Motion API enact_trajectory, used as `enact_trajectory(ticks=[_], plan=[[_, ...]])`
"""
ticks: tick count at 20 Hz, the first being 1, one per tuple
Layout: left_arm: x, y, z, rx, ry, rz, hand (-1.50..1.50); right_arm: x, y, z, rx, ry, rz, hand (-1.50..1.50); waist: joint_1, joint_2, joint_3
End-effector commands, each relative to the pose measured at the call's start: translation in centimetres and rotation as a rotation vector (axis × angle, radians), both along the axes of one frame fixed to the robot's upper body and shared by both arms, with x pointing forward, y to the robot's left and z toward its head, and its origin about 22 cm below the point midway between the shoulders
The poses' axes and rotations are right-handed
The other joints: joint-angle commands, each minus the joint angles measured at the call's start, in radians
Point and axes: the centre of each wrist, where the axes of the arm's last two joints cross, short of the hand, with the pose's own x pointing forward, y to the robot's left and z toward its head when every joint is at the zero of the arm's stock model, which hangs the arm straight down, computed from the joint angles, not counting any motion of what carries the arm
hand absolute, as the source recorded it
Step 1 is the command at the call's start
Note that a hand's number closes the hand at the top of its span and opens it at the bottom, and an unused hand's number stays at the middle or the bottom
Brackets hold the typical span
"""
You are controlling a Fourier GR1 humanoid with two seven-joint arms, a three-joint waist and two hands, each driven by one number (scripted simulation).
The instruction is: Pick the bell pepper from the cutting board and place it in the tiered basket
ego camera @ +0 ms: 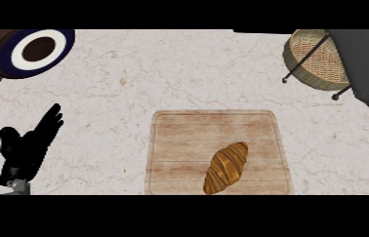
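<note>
A croissant (226, 167) lies slantwise on the near right part of the board (180, 133); it is the only item there. The left hand (29, 148) rests at the left edge, fingers straight and spread. Farther off, the basket (311, 60) sits top right and what appears to be a plate (36, 50) top left.

The marble counter (144, 80) bears a cutting board (180, 153) and tiered basket (311, 60).
</note>
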Motion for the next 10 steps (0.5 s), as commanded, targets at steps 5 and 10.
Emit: enact_trajectory(ticks=[5, 10], plan=[[-0.6, -0.1, -1.0, -0.015, 0.024, -0.002, 0.00, -0.1, -4.8, 1.6, -0.467, 0.221, -0.114, 1.50, 0.005, -0.002, -0.002], [0.1, 0.4, -0.4, -0.001, 0.023, -0.013, 0.00, -0.4, -6.8, 3.6, -0.547, 0.285, -0.077, 1.50, 0.014, 0.005, -0.001]])
